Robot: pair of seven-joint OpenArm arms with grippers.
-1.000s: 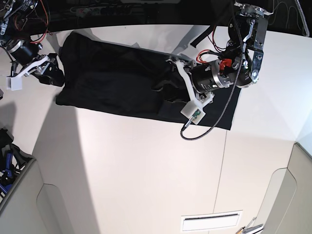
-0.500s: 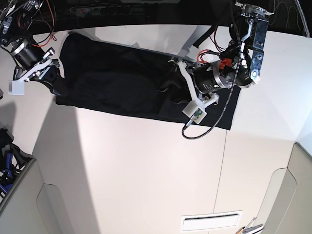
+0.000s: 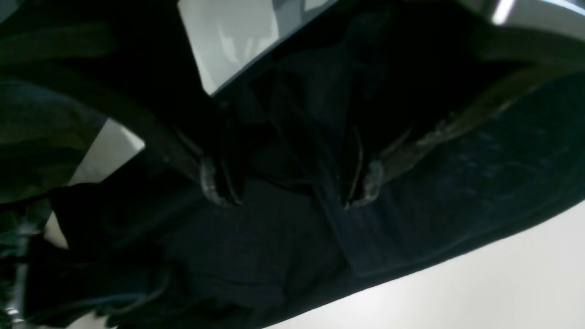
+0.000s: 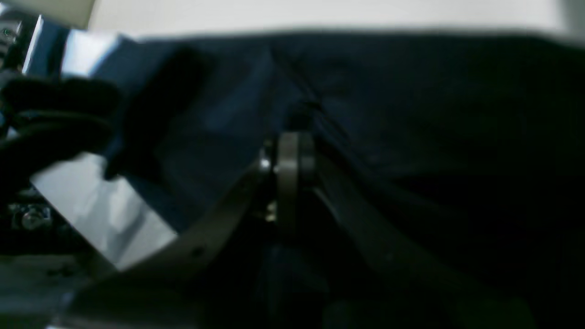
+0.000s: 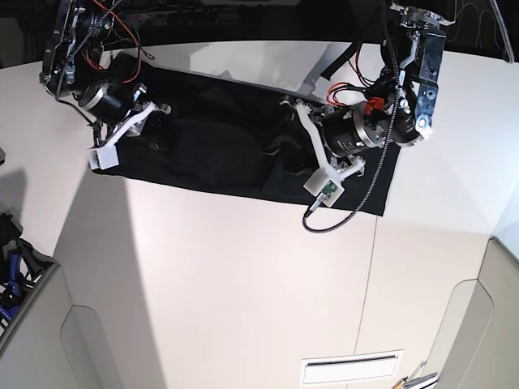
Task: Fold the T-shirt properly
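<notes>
Black T-shirt [image 5: 219,146] spread flat along the far part of the white surface [image 5: 243,284], both tools well above it.

Right tool [image 4: 292,137] is seen fully closed in the right wrist view, jaws pressed together above a ridge of fabric; whether cloth is actually pinched between them cannot be told, the frame is blurred. In the base view it sits over the shirt's end on that view's left. Left tool [image 3: 290,183] is held half open, fingertips [image 3: 215,185] above the fabric either side of a raised fold, nothing clamped. In the base view it is over bunched cloth right of the shirt's middle. Near hem lies straight on the surface.
</notes>
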